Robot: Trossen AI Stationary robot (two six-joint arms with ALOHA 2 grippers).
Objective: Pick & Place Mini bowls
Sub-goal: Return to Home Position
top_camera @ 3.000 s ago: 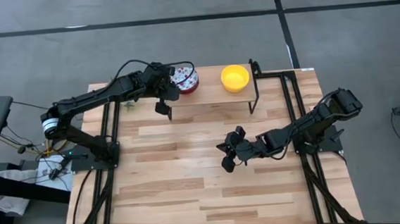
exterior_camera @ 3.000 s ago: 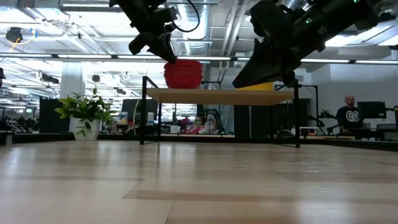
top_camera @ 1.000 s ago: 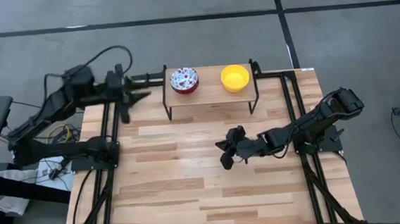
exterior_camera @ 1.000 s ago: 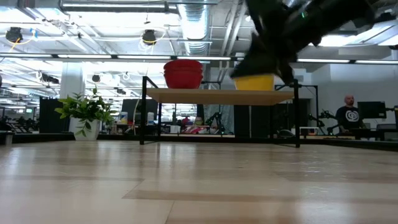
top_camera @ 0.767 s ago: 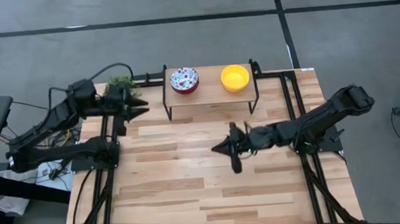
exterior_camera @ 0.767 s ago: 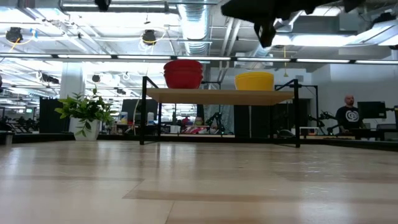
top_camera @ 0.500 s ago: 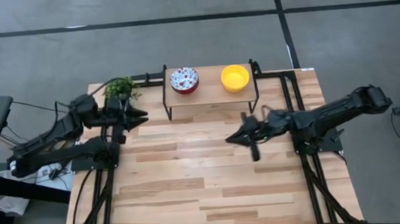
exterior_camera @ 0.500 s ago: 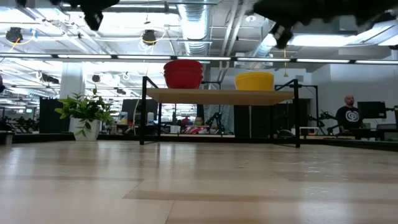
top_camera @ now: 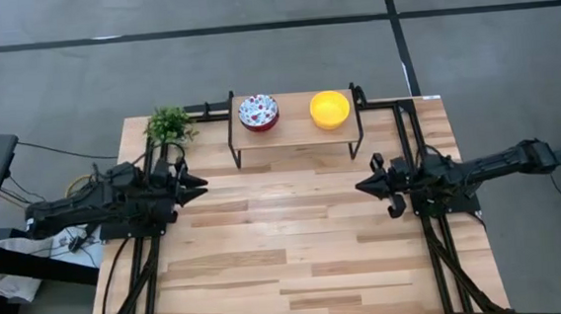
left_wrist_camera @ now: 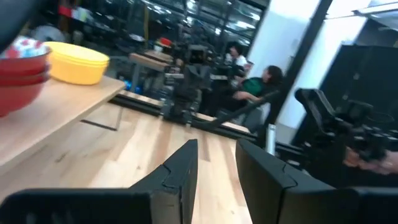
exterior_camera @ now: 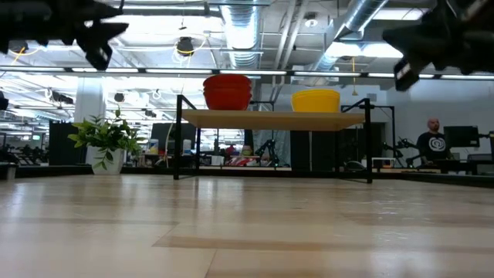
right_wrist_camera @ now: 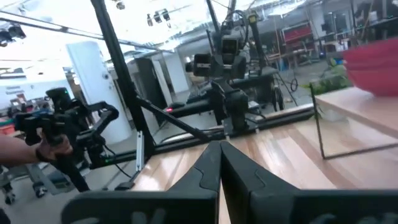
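Two stacks of mini bowls rest by their bases on a small wooden shelf (top_camera: 295,131) at the table's far side. One is white with a red-and-blue pattern inside (top_camera: 258,111) and red outside (exterior_camera: 227,91). The other is plain yellow (top_camera: 330,109) (exterior_camera: 315,100). My left gripper (top_camera: 201,183) hovers level at the table's left edge, pointing right, open (left_wrist_camera: 217,165) with nothing between its fingers. My right gripper (top_camera: 360,185) hovers level at the right side, pointing left, shut (right_wrist_camera: 219,163) and holding nothing.
A small green plant (top_camera: 167,124) stands at the far left corner, beside the shelf's black legs (top_camera: 233,145). Black frame rails (top_camera: 410,138) run along both table sides. People sit in the room beyond (exterior_camera: 434,143); a hand (right_wrist_camera: 25,149) holds a device.
My left gripper has drawn back from beside the plant toward the near and left edge, rolling as it went. My right gripper has pulled back from the table's middle toward the right edge and swung level. Both stacks have stayed on the shelf.
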